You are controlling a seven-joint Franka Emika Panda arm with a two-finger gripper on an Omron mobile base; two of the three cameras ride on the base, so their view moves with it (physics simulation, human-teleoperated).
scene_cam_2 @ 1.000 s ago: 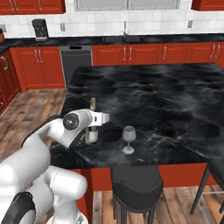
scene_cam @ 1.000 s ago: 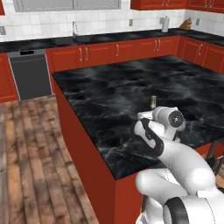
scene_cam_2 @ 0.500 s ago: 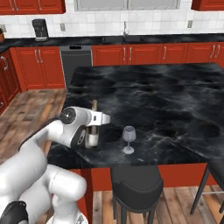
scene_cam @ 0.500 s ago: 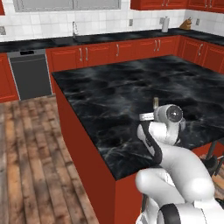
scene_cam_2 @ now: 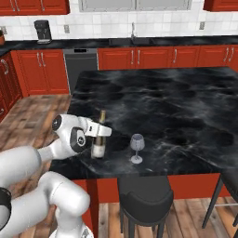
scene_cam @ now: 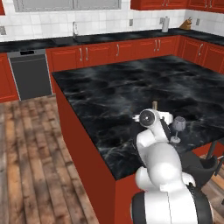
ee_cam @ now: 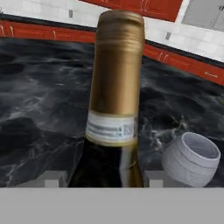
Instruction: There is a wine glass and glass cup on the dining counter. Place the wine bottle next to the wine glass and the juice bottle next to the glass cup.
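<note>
My gripper point(scene_cam_2: 100, 132) is shut on the wine bottle point(scene_cam_2: 98, 143), a slim dark bottle with a gold-foiled neck, held upright just over the near left part of the dining counter point(scene_cam_2: 167, 100). The wine glass point(scene_cam_2: 136, 146) stands a short way to the bottle's right, apart from it. In the hand view the wine bottle point(ee_cam: 114, 96) rises between my fingertips point(ee_cam: 53, 178), with the wine glass point(ee_cam: 192, 158) at lower right. From the left base view the wine bottle point(scene_cam: 154, 105) only peeks above my arm, beside the wine glass point(scene_cam: 177, 126). The juice bottle and glass cup are out of view.
A dark stool point(scene_cam_2: 145, 201) stands under the counter's near edge, below the glass. Red cabinets point(scene_cam_2: 139, 58) with black tops and a dishwasher point(scene_cam_2: 80, 67) line the far wall. Wooden floor point(scene_cam: 30, 144) lies to the left of the island.
My arm has carried the wine bottle a little lower. The glass has stayed put.
</note>
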